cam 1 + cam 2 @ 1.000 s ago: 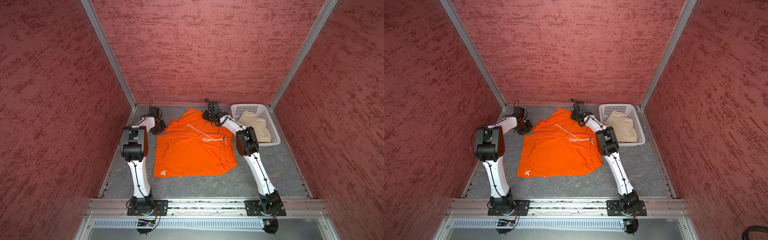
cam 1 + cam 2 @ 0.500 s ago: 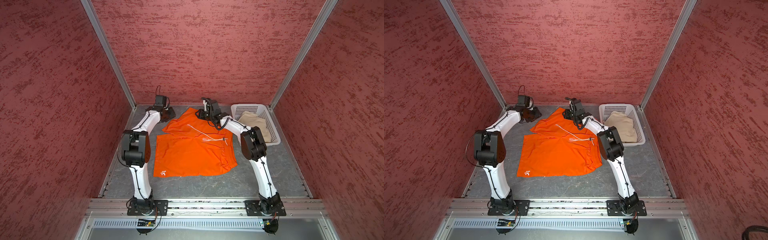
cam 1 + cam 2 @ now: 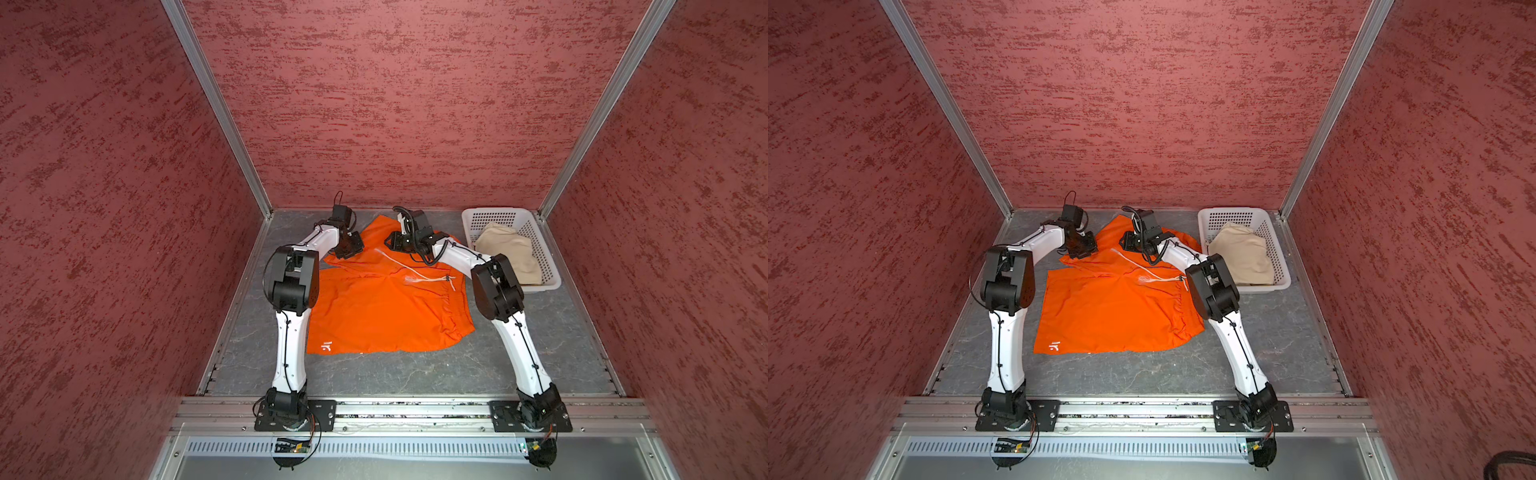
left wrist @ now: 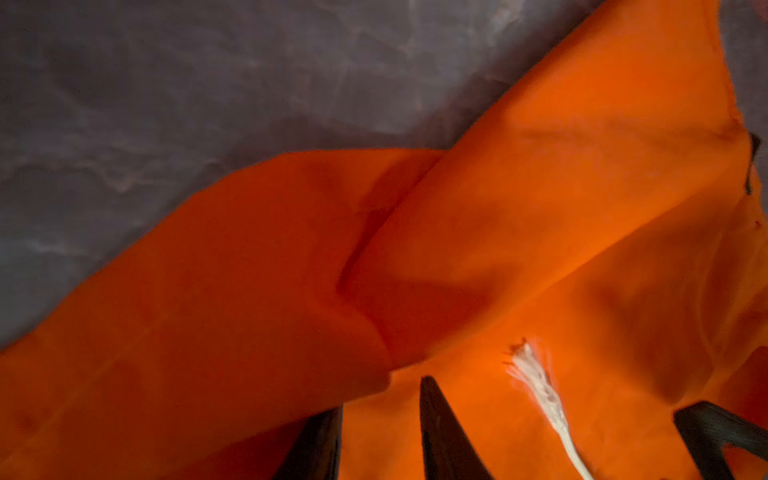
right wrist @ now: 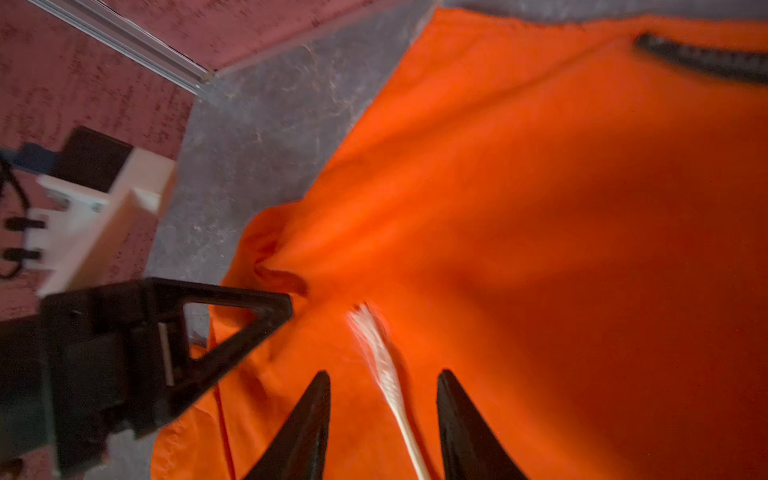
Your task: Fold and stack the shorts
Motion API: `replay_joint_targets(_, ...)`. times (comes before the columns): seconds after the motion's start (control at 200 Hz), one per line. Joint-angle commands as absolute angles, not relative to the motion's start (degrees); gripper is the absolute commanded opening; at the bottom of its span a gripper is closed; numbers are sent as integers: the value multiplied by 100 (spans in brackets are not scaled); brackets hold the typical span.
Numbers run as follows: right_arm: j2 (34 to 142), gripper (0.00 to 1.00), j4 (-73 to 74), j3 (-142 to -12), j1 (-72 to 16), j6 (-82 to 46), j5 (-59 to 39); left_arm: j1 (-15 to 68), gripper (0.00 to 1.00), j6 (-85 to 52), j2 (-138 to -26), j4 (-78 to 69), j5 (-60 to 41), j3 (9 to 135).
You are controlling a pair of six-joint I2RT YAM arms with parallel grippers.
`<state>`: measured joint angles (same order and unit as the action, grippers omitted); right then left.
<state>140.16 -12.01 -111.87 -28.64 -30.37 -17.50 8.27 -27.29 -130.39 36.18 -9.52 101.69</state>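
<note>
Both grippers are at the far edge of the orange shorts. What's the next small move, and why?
Probably open the left gripper wider: its jaws stand only partly open with a folded edge of the orange shorts draped over one finger, not yet ready to pinch. The right gripper hangs open over flat cloth with the drawstring between its fingers, so it can wait.

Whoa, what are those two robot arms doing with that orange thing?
It looks like they're starting to fold the orange shorts, which lie spread on the grey table. Both claws are at the far end of the shorts. The right claw is open over the cloth, with the white drawstring between its tips. The left claw touches a crease nearby, but I can't tell if it's pinching it. The beige shorts sit bunched up in the white basket, not stacked yet.
</note>
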Motion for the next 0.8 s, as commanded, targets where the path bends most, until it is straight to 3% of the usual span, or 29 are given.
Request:
replay_joint_targets(0.0, 13957, 43, -1535, -10960, -2807, -3019, -1412, 627, 33, -2742, -12815, 3704, -702, 9752)
replay_joint_targets(0.22, 13761, 44, -1774, -10377, -2469, -3076, -748, 162, 33, -2837, -12183, 3360, -743, 8523)
replay_joint_targets(0.381, 13633, 45, -1705, -10184, -2399, -2927, -806, -66, 34, -2919, -11658, 2958, -935, 7580)
replay_joint_targets(0.566, 13249, 46, -1342, -10114, -2584, -2578, -1208, 6, 45, -3036, -11060, 2519, -1455, 6843)
replay_joint_targets(0.797, 12540, 46, -684, -9812, -3300, -2172, -1461, 26, 47, -3037, -10217, 2562, -1605, 7122)
